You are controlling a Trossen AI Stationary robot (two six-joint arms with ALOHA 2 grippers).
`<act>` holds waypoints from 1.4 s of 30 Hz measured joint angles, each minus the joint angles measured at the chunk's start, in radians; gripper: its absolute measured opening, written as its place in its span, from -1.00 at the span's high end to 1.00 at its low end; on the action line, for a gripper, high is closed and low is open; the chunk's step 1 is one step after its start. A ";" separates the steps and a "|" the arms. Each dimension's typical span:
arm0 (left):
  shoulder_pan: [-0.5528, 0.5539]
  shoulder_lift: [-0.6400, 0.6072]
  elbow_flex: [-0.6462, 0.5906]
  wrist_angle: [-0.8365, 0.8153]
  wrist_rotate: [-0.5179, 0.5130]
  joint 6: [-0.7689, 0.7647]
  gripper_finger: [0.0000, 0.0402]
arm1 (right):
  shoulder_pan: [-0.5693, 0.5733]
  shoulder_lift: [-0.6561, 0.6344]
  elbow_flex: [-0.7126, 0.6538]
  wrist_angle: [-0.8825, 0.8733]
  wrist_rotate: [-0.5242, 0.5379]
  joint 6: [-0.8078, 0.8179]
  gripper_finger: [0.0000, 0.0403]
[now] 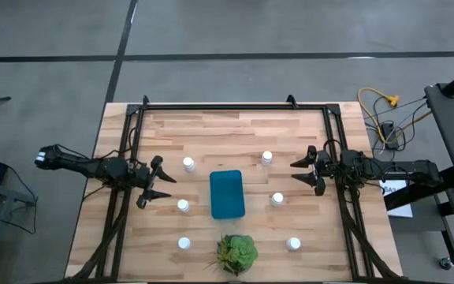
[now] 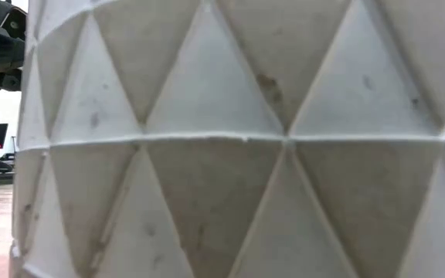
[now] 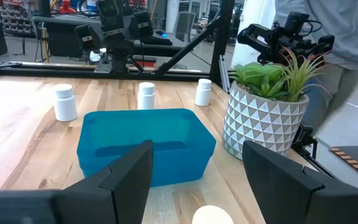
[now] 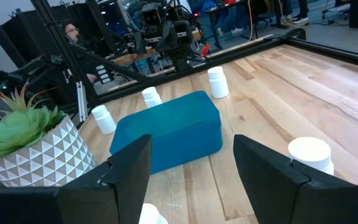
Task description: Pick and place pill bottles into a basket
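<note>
The teal basket [image 1: 227, 194] sits mid-table, with nothing showing inside it [image 3: 145, 146]. Six white pill bottles stand upright on the wood around it: left ones [image 1: 188, 164], [image 1: 183, 205], [image 1: 184, 243], right ones [image 1: 267, 158], [image 1: 277, 199], [image 1: 293, 244]. My left gripper [image 1: 158, 181] is open and empty left of the basket. The nearest bottle's cap [image 3: 211, 215] shows just ahead of its fingers [image 3: 194, 180]. My right gripper [image 1: 304, 172] is open and empty right of the basket. One bottle [image 4: 309, 155] stands beside its far finger and another cap [image 4: 151, 214] shows low between its fingers.
A green plant in a white triangle-patterned pot [image 1: 236, 252] stands at the near edge, just in front of the basket, and fills the low view [image 2: 230, 139]. A black frame [image 1: 235, 106] runs along the table's far and side edges. A person stands beyond the table [image 3: 347, 37].
</note>
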 joint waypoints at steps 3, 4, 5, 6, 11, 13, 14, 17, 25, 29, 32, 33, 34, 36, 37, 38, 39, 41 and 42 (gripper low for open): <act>0.000 0.000 0.000 0.000 0.000 0.000 -0.15 | 0.000 0.000 0.000 0.000 0.002 -0.046 -0.09; 0.000 0.000 0.000 0.000 0.000 0.000 -0.15 | 0.000 0.000 0.000 0.000 0.001 -0.086 -0.09; 0.000 0.000 0.000 0.000 0.000 0.000 -0.15 | 0.000 0.000 0.000 0.000 0.001 -0.123 -0.09; 0.000 0.000 0.000 0.000 0.000 0.000 -0.15 | 0.000 0.000 0.000 0.000 0.001 -0.157 -0.09; 0.000 0.000 0.000 0.000 0.000 0.000 -0.15 | 0.000 0.000 0.000 0.000 0.001 -0.267 -0.09; 0.000 0.000 0.000 0.000 0.000 0.000 -0.15 | 0.000 0.000 0.000 0.000 0.001 -0.282 -0.09; 0.000 0.000 0.000 0.000 0.000 0.000 -0.15 | 0.000 0.000 0.000 0.000 0.001 -0.284 -0.09; 0.000 0.000 0.000 0.000 0.000 0.000 -0.15 | 0.000 0.000 0.000 0.000 0.001 -0.281 -0.09; 0.000 0.000 0.000 0.000 0.000 0.000 -0.15 | 0.000 0.000 0.000 0.000 0.000 -0.063 -0.09; 0.000 0.000 0.000 0.000 0.000 0.000 -0.15 | 0.000 0.000 0.000 0.001 0.000 0.073 -0.09; 0.000 0.000 0.000 0.000 0.000 0.000 -0.15 | 0.000 0.000 0.000 0.001 0.000 0.143 -0.09; 0.000 0.000 0.000 0.000 0.000 0.000 -0.15 | 0.000 0.000 0.000 0.001 0.000 0.164 -0.09; 0.000 0.000 0.000 0.000 0.000 0.000 -0.15 | 0.000 0.000 0.000 0.002 0.000 0.184 -0.09; 0.000 0.000 0.000 0.000 0.000 0.000 -0.15 | 0.000 0.000 0.000 0.003 0.002 0.227 -0.09; 0.000 0.000 0.000 0.000 0.000 0.000 -0.15 | 0.000 0.000 0.000 0.003 0.005 0.252 -0.09; 0.000 0.000 0.000 0.000 0.000 0.000 -0.15 | 0.000 0.000 0.000 0.007 0.014 0.280 -0.09; 0.000 0.000 0.000 0.000 0.000 0.000 -0.15 | -0.001 0.000 0.000 0.014 0.028 0.310 -0.09; 0.000 0.000 0.000 0.000 0.000 0.000 -0.15 | -0.001 0.000 0.000 0.030 0.056 0.388 -0.09; 0.000 0.000 0.000 0.000 0.000 0.000 -0.15 | 0.000 0.000 0.000 0.037 0.069 0.427 -0.09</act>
